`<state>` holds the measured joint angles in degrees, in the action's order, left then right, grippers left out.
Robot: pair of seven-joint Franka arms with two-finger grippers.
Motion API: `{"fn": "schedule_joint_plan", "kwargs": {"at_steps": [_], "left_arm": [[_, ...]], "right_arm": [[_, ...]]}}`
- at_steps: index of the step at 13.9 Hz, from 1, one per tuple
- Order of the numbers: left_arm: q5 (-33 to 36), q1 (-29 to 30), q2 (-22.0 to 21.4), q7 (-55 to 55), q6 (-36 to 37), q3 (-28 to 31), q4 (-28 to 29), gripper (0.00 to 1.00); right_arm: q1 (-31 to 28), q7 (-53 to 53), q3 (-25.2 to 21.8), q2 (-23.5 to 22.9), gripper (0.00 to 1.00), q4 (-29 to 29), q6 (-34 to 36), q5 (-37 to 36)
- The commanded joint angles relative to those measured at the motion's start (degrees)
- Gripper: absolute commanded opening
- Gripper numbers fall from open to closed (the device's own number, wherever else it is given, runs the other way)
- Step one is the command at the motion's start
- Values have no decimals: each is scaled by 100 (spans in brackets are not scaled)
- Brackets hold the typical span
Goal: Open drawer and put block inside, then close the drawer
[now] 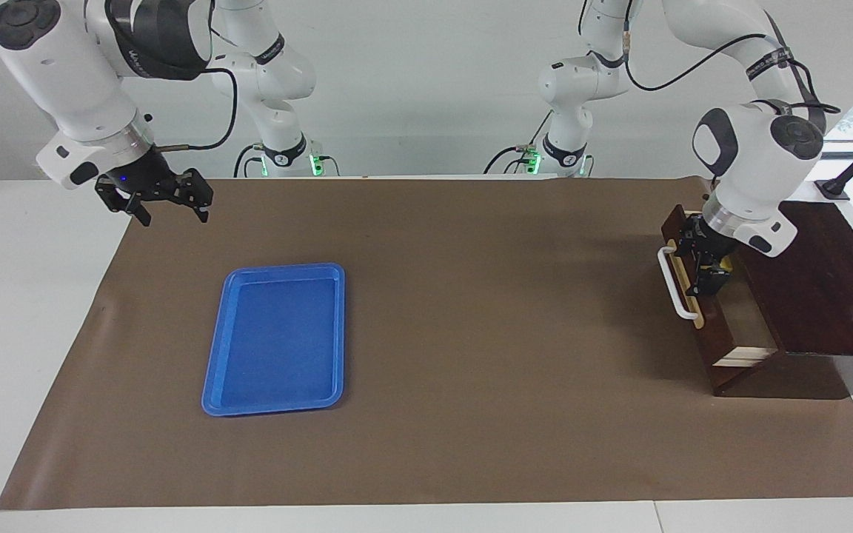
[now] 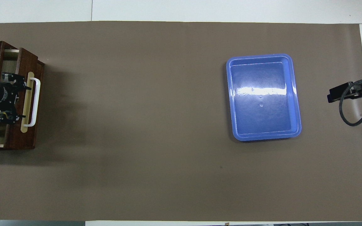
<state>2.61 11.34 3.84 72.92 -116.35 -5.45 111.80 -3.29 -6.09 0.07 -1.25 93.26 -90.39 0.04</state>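
Note:
The drawer (image 1: pixel 748 333) stands pulled open out of its dark wooden box (image 1: pixel 826 281) at the left arm's end of the table, showing its pale inside and white handle (image 1: pixel 674 285). My left gripper (image 1: pixel 714 280) hangs above the open drawer's front panel, open and empty. In the overhead view the left gripper (image 2: pixel 9 97) covers the middle of the drawer (image 2: pixel 30 62). My right gripper (image 1: pixel 175 215) waits open and empty in the air over the mat's edge at the right arm's end.
A flat blue tray (image 1: pixel 275 339) lies empty on the brown mat (image 1: pixel 471 333) toward the right arm's end; it also shows in the overhead view (image 2: pixel 262 97). The right gripper (image 2: pixel 350 91) shows at that view's edge.

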Motion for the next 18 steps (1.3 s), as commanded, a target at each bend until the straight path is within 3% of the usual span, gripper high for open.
{"fn": "schedule_joint_plan", "kwargs": {"at_steps": [1, 5, 10, 14, 16, 18], "left_arm": [[90, 342, -103, -531, -45, -18, 96, 100], [90, 378, -86, -927, 51, -18, -9, 100], [64, -236, -445, -2541, 2060, -115, -1028, 100], [-313, -492, -622, -3895, 2941, -141, -1423, 100], [-349, -868, -648, -5141, 2847, -89, -1407, 100], [-332, -931, -526, -5428, 2793, 25, -1485, 100]], "right_arm": [[-93, 90, 90, 19, 100, -45, 135, -31], [-93, 90, 90, 45, 100, -45, 92, -92], [-76, 99, 90, 116, 100, -1, 65, -101], [-93, 90, 81, 107, 100, -1, 100, -101], [-93, 81, 81, 107, 100, -1, 100, -101], [-93, 81, 81, 107, 100, -9, 92, -101]]}}
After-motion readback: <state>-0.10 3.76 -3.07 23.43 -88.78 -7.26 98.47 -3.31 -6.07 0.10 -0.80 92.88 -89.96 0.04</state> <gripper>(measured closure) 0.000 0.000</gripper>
